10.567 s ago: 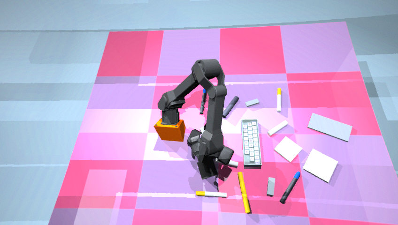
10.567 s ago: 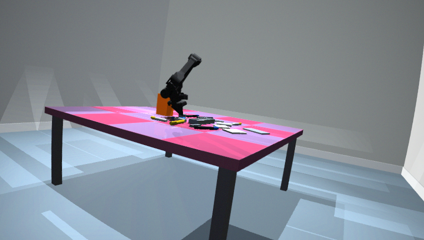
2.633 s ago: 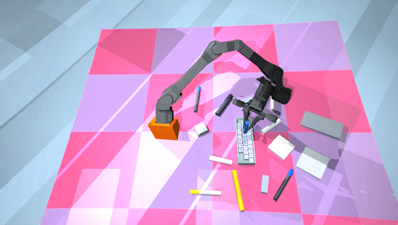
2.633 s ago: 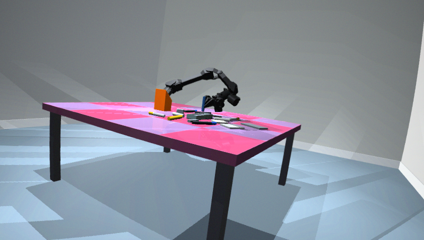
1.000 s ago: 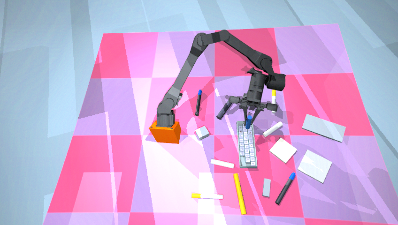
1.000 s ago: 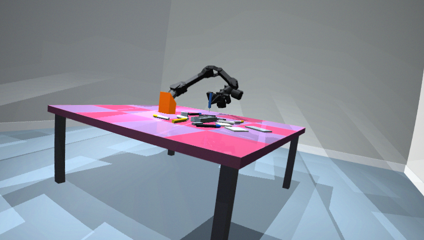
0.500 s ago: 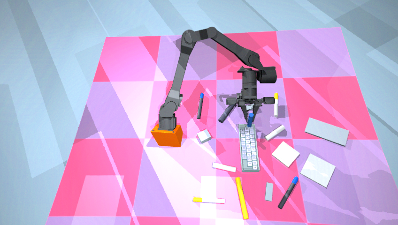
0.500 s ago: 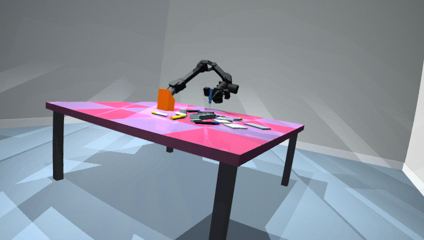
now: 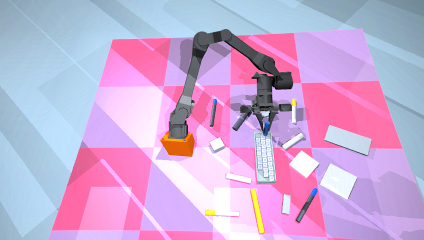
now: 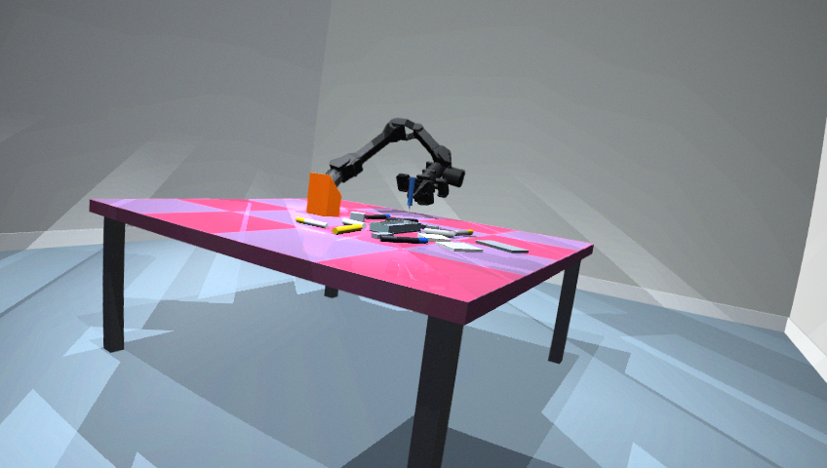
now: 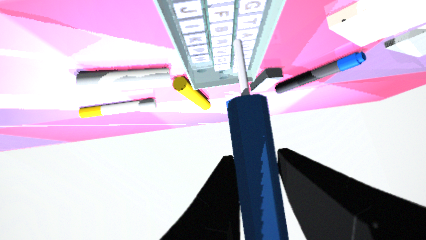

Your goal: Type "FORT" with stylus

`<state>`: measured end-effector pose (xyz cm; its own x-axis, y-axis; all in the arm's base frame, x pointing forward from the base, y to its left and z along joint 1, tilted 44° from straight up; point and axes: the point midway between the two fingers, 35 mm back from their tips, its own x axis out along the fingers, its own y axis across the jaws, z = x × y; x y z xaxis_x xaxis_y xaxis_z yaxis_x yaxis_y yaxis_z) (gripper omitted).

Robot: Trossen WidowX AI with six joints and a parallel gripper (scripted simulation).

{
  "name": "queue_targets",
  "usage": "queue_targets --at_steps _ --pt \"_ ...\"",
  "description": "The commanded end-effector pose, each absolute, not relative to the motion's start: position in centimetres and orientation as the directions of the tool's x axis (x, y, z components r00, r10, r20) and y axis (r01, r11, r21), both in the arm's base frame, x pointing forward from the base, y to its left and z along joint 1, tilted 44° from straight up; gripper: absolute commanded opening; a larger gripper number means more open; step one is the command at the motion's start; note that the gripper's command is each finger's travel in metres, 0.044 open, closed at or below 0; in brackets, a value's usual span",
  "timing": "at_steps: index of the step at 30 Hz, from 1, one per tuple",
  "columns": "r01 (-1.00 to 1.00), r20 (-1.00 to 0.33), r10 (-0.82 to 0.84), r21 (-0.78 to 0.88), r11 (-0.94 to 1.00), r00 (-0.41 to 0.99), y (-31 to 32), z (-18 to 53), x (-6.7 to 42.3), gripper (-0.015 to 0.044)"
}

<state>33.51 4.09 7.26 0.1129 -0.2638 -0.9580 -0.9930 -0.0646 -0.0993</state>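
- Stylus (image 9: 266, 128) (image 10: 411, 191) (image 11: 255, 165) clamped in jaws (image 9: 266, 122), fingers part-closed w/ blue barrel between them; fingers also seen either side of it in wrist view
- Stylus is at one short end of keyboard (image 9: 265, 157) (image 10: 396, 226) (image 11: 198, 82), thin pale tip out front; can't tell if tip touches a key
- Around kbd on pink/purple desk (image 9: 336, 56) (image 10: 278, 251): white cylinder (image 9: 293, 141) just beside one long side, white square slab (image 9: 304, 164) near same side
- Dark cylinder (image 9: 241, 120) near jaws, yellow-capped white marker (image 9: 293, 111) on other side
- White bar (image 9: 238, 178) near far end of kbd, yellow rod (image 9: 257, 210) (image 11: 192, 93) beyond that end, blue-capped dark marker (image 9: 306, 205) (image 10: 404, 239) (image 11: 321, 73) off to side
- Stylus looks: blue faceted barrel, slim light tip, roughly upright in ext. view
- Kbd: grey-green frame, white keys w/ dark letters, lying flat, long side running away from jaws
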Motion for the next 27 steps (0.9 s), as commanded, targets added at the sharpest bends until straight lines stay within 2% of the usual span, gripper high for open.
queue_targets --at_steps 1,12,15,27 --pt "-0.994 -0.958 -0.268 -0.089 -0.065 0.104 4.8 6.3 33.4 0.0000" --pt "-0.994 -0.958 -0.268 -0.089 -0.065 0.104 5.5 5.6 33.4 0.0000" --pt "-0.994 -0.958 -0.268 -0.089 -0.065 0.103 5.5 5.3 33.4 0.0079" --pt "-0.994 -0.958 -0.268 -0.089 -0.065 0.103 5.7 5.1 33.4 0.0081"
